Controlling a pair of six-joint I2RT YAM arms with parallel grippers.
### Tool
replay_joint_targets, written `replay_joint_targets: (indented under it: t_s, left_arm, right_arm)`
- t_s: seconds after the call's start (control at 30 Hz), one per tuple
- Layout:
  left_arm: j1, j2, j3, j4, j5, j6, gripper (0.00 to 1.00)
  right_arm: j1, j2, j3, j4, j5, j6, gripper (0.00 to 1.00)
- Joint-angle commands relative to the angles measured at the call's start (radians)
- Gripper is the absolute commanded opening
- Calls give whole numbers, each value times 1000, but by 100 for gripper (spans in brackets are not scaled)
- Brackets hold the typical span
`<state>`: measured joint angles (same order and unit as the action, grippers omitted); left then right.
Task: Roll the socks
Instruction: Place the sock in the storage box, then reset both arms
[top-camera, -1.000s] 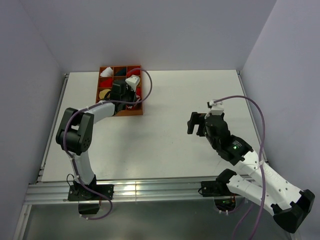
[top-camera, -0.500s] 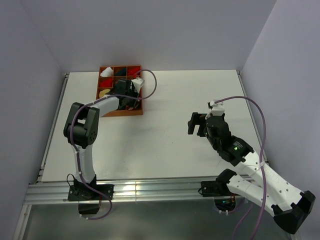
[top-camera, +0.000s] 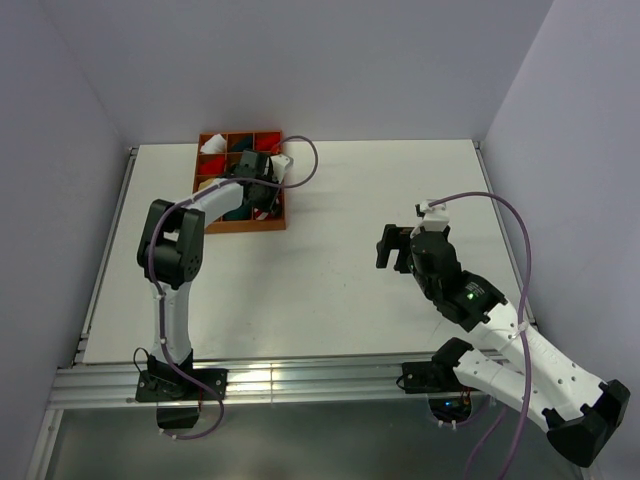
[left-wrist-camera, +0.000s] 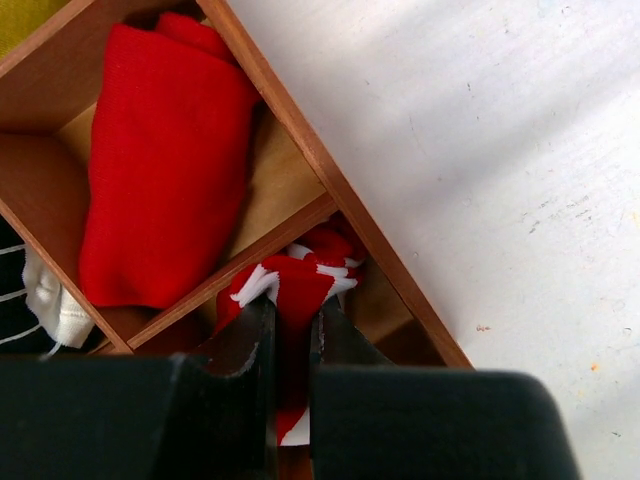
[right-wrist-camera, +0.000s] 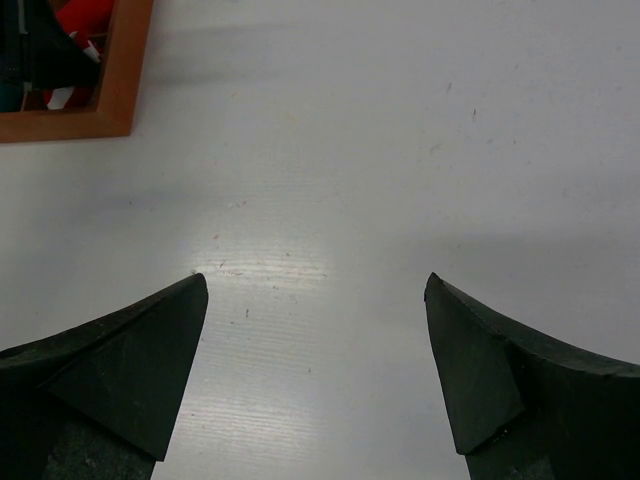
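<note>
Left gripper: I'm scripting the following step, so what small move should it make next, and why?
Probably opening its fingers to let the sock go. The left gripper is shut on the red-and-white striped sock, which lies in a corner compartment of the wooden box. A divider and the outer wall stand close to it, so opening now should leave the sock in its compartment.

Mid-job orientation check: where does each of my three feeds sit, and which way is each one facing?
Top external: above and behind the bases, looking down at the table; both arms show, left claw at the wooden box, right claw over the table.
Left wrist: looks down into a corner compartment; fingers shut on the striped sock.
Right wrist: looks down at the table between open fingers.
Shared: the box appears in all three views.
</note>
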<state>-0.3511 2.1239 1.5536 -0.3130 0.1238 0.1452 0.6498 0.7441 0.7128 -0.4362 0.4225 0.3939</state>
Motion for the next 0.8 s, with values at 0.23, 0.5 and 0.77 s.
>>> replay_joint_targets:
  t_s: [0.23, 0.5, 0.77]
  left_arm:
    - [4, -44, -7, -40, 8, 14, 19]
    - [4, -120, 45, -84, -9, 39, 41]
    - [4, -242, 66, -127, 14, -2, 78]
  right_arm:
    - [-6, -25, 34, -12, 16, -7, 96]
    - [-6, -60, 36, -33, 4, 13, 95]
    - [-6, -110, 102, -82, 48, 5, 96]
